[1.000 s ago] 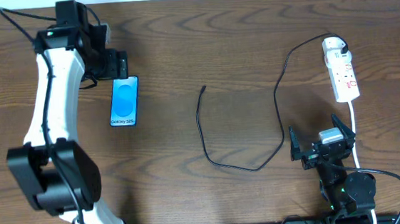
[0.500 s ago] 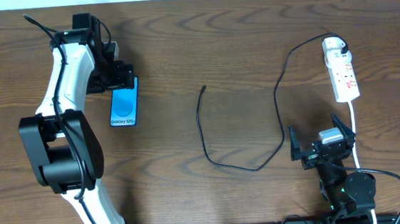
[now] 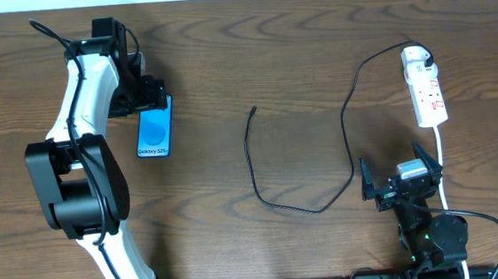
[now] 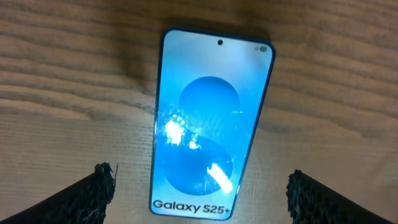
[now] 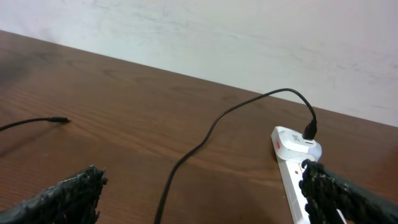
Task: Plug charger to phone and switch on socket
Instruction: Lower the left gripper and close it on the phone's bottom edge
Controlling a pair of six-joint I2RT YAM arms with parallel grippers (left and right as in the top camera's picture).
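While the right arm sits folded low at the near right edge of the tabletop (image 3: 295, 47), the left arm reaches out over the far left, its gripper (image 3: 150, 95) poised over the far end of the phone (image 3: 156, 129). From the left wrist view its jaws stand wide open, one black finger (image 4: 99, 190) on each side of the phone's lettered end, both clear of its edges; how high they hang above it I cannot tell. The phone lies flat, screen up and lit blue, with "Galaxy S25+" at its near end. The charger (image 3: 276, 204) is well apart from it, near the middle. Its connector tip (image 3: 254, 111) lies loose on the wood to the right of the phone, touching nothing. From there the cable runs toward the near side, bends right, then climbs in a long loop to the plug head (image 3: 415, 55), which is seated in the far end of the socket (image 3: 428, 97). The socket lies lengthwise at the far right, and its cord (image 3: 442, 155) trails toward the near edge past the right gripper (image 3: 397, 177). That gripper's jaws are spread too and hold nothing. It points toward the socket from the near side, apart from it. Whether the red switches (image 3: 432, 91) are on, I cannot make out from here.
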